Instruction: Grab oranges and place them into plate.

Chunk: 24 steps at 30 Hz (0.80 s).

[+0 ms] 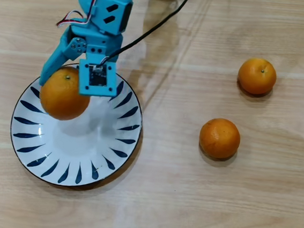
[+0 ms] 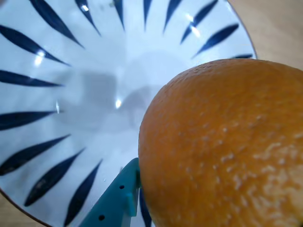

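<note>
From the overhead view, the blue arm comes down from the top left of the frame and its gripper (image 1: 62,92) is clenched on one orange (image 1: 63,96), which hangs over the upper-left part of the plate (image 1: 114,142). The plate, white with dark blue leaf strokes round its rim, sits at the lower left of the frame on the pale wooden table (image 1: 186,203), and I can see no fruit resting in it yet. Two more oranges lie well apart from the plate on the right half of the frame: one at the upper right (image 1: 257,76) and one nearer the middle right (image 1: 219,138), each on the bare wood with its own small shadow. A black cable (image 1: 155,28) trails from the arm toward the top of the frame. In the wrist view, the held orange (image 2: 222,146) fills the lower right of the picture, its dimpled skin close to the lens, and one blue finger (image 2: 116,201) presses against its left side at the bottom edge; the other finger is hidden. Behind it the plate's white bowl and blue strokes (image 2: 71,94) spread across the left and top, empty. As I judge it, the first orange is just about to be set down, so nothing is delivered yet and two fruits are still to be fetched.
</note>
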{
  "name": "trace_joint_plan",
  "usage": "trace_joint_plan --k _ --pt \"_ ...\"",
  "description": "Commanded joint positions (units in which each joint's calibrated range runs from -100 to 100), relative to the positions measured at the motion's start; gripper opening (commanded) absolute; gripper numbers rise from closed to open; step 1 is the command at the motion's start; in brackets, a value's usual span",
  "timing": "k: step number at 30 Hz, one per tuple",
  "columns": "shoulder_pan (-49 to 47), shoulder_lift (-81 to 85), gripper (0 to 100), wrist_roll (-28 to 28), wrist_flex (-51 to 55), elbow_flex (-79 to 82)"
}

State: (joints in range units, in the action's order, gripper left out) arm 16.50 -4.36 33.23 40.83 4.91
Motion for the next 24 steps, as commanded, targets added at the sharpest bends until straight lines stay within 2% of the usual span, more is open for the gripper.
trace_joint_plan --k 1,6,11,24 --pt "3.2 -4.2 24 -1.3 4.0 -15.2" --pt "3.9 -8.0 25 -2.8 4.0 -19.2" --pt "4.1 -8.9 33 -2.3 4.4 -19.2" --pt "3.6 -8.2 36 -2.8 8.8 -19.1"
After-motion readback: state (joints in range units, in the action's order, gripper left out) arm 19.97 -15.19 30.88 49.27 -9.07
